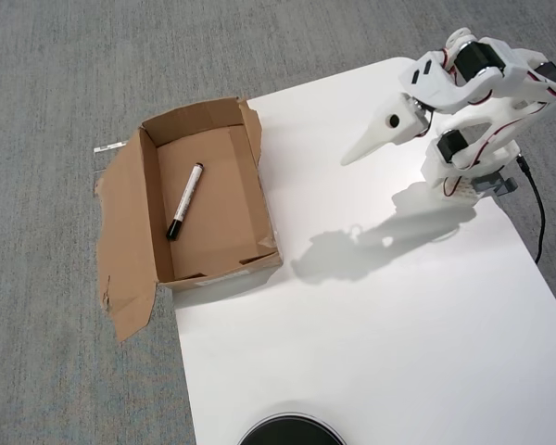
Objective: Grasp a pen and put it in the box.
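Pen (185,200) in box (256,176), well apart from empty, clenched jaws: light, stiff, slick; grip mid-barrel.

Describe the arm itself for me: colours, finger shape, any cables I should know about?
In the overhead view the arm is white plastic with black servo motors set into its joints. The gripper ends in a long white finger tapering to a point, with a dark round hole near its root. Thin red wires run along the links, and a thicker black cable leaves the base over the grey carpet.
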Motion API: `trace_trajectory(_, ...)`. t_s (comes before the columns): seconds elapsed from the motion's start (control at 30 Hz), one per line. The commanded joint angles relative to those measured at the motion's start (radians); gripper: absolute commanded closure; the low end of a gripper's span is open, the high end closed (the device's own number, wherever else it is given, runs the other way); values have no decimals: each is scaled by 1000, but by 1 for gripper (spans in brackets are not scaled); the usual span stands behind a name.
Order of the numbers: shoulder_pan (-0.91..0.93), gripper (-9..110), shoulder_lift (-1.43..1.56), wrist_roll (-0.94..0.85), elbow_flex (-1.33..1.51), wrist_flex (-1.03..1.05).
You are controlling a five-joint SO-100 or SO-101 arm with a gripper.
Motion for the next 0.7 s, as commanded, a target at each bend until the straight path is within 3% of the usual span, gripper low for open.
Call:
trace_trajectory(0.0,1,84,270,68,283,0)
trace_trajectory(0.33,2,84,549,81,601,0)
trace_trajectory(0.5,1,84,620,237,679,0)
trace_trajectory(0.67,-1,84,695,285,763,0)
